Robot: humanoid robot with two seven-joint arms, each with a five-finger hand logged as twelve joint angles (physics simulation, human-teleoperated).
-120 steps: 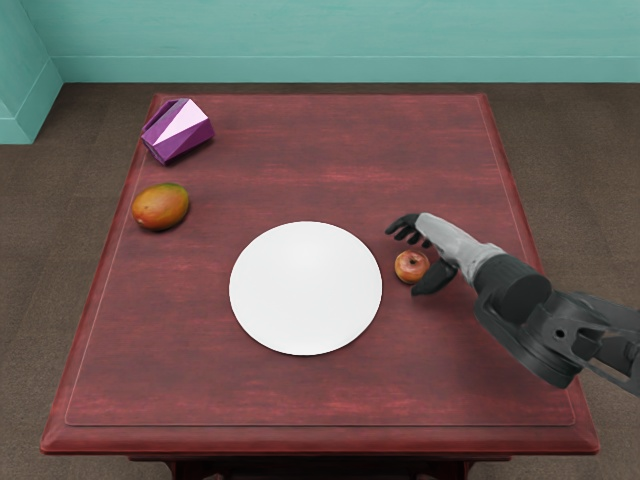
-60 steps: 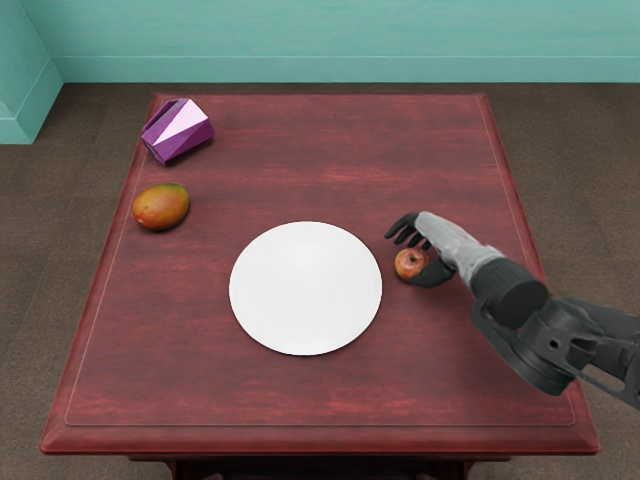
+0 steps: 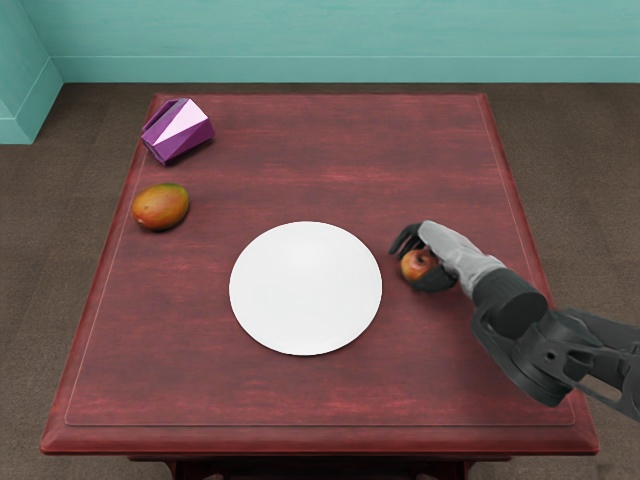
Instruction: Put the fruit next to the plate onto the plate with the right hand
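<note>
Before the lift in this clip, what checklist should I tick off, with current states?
1. Right hand curled around the apple: ok.
2. Correct fruit, the one beside the plate, not the mango: ok.
3. Nothing stands between apple and plate: ok.
4. Plate has bare surface for the drop: ok.
5. Grip firm enough to carry: cannot tell.
6. Apple already off the table: cannot tell.
</note>
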